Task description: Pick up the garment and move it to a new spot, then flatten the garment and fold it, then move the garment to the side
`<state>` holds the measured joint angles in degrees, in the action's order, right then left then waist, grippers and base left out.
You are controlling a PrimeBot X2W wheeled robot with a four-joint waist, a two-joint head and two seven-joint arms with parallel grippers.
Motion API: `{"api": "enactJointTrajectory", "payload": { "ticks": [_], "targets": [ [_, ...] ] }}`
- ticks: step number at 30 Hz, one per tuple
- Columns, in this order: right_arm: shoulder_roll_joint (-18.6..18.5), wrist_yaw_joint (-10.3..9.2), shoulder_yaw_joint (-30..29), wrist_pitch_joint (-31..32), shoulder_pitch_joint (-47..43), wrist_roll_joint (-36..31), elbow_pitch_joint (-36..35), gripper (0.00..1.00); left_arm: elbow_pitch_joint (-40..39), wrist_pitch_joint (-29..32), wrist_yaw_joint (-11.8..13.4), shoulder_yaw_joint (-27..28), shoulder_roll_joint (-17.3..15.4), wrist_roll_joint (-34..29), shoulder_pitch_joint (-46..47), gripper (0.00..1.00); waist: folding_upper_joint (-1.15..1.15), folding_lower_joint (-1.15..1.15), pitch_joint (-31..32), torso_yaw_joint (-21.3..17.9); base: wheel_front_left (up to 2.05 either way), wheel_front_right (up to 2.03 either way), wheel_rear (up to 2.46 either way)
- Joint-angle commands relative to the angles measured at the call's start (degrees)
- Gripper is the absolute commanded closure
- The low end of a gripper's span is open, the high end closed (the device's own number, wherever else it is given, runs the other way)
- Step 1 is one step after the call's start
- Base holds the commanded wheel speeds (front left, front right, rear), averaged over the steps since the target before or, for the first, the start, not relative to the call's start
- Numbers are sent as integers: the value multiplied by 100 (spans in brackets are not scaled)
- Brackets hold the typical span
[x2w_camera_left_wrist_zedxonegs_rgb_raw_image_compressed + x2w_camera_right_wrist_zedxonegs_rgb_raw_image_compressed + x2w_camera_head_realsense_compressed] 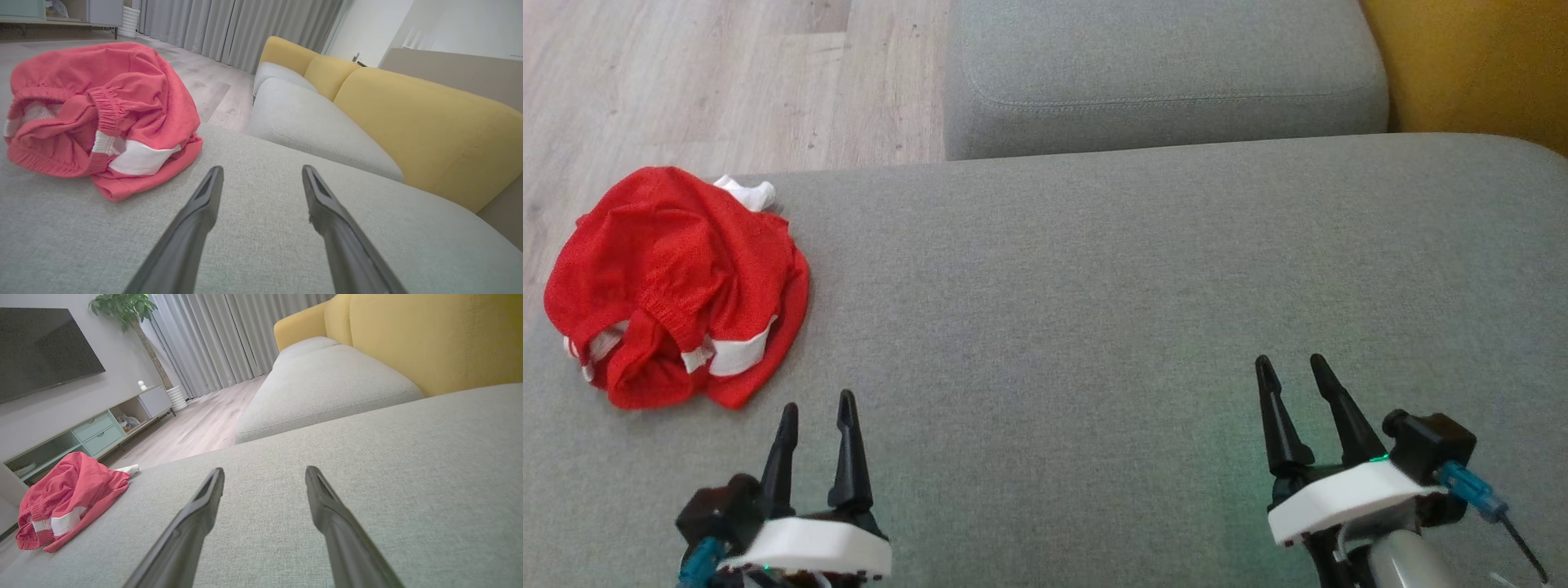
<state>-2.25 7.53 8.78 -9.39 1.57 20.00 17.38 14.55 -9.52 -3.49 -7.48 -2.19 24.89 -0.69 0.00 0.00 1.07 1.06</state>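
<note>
The garment (674, 282) is a crumpled red piece with white stripes and an elastic waistband, heaped at the far left of the grey sofa seat (1094, 286). It also lies at the upper left of the left wrist view as the garment (102, 110) and at the lower left of the right wrist view as the garment (65, 498). My left gripper (817, 408) hovers open just below and to the right of the heap, not touching it. At the lower right my right gripper (1290, 367) stands open over bare cushion, far from the cloth. Both hold nothing.
A second grey cushion (1168, 73) lies beyond the seat, with a yellow backrest (1478, 65) at the right. Wooden floor (719, 82) borders the seat's far left edge, close behind the garment. A TV cabinet (81, 433) and curtains (220, 339) stand across the room.
</note>
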Motion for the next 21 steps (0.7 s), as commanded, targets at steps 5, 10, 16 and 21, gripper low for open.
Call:
{"api": "enactJointTrajectory", "payload": {
  "ticks": [5,10,16,21],
  "targets": [
    [-52,-3,112,-177,265,-491,-197,0,39,-166,120,65,-59,-508,198,0,0,0,10,-18,0,0,0],
    [-54,-4,-52,-261,253,-900,-37,0,99,-250,172,24,-61,-861,227,0,0,0,21,-26,0,0,0],
    [-57,-4,-22,-363,272,-1303,62,0,108,-351,205,-25,-64,-1271,228,0,0,0,39,-33,0,0,0],
    [-60,-4,52,-464,293,-1699,85,0,150,-452,295,-70,-66,-1692,225,0,0,0,61,-36,0,0,0]
  ]
}}
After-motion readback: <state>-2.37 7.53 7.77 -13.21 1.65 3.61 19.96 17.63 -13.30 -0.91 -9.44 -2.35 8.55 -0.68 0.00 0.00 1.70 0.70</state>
